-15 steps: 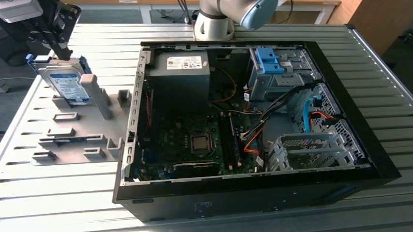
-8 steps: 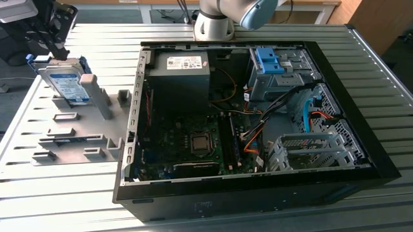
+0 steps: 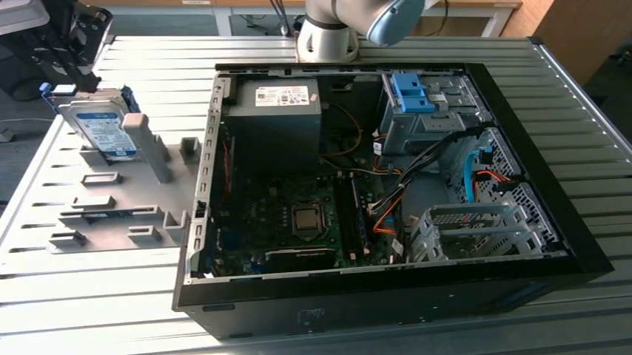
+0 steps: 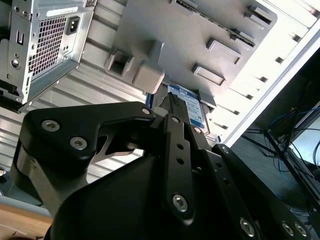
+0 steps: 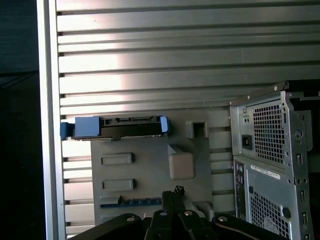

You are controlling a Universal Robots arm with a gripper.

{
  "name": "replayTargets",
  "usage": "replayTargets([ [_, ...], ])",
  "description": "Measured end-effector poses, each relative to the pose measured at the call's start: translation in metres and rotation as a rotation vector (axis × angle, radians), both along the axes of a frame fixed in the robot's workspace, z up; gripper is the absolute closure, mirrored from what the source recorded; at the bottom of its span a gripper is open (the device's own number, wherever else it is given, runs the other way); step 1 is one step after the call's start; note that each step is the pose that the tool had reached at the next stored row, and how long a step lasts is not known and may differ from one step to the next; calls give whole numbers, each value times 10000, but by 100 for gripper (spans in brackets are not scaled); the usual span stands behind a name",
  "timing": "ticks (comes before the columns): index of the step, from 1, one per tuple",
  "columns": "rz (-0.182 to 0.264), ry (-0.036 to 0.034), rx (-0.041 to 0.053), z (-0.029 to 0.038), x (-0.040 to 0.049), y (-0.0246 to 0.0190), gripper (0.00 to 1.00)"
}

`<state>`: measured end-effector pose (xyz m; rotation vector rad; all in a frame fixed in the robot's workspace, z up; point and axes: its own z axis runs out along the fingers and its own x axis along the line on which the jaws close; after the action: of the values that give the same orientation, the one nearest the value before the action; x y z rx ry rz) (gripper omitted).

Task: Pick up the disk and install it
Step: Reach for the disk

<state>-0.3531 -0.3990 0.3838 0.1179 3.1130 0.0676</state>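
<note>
ribbed silver metal table (image 3: 89, 310), open black computer case (image 3: 582, 251) on it. flat silver blue-framed disk (image 3: 102, 127) stands upright in the grey slotted plate (image 3: 118, 214) alongside. my black pincer (image 5: 174, 195) near the disk, edge-cropped; clenched or released, can't tell.

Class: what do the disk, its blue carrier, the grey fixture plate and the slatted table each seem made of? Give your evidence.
Disk: silver body with a dull sheen, likely metal. Blue carrier: even, matte colour, likely moulded plastic. Grey fixture plate: matte, uniform grey, probably plastic, though painted metal is possible. Slatted table: bright reflections along the ribs suggest bare aluminium.
</note>
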Motion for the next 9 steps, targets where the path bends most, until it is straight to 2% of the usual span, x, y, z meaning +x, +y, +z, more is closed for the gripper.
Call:
replayTargets([
  [9,-1,0,0,0,-73,0,89],
])
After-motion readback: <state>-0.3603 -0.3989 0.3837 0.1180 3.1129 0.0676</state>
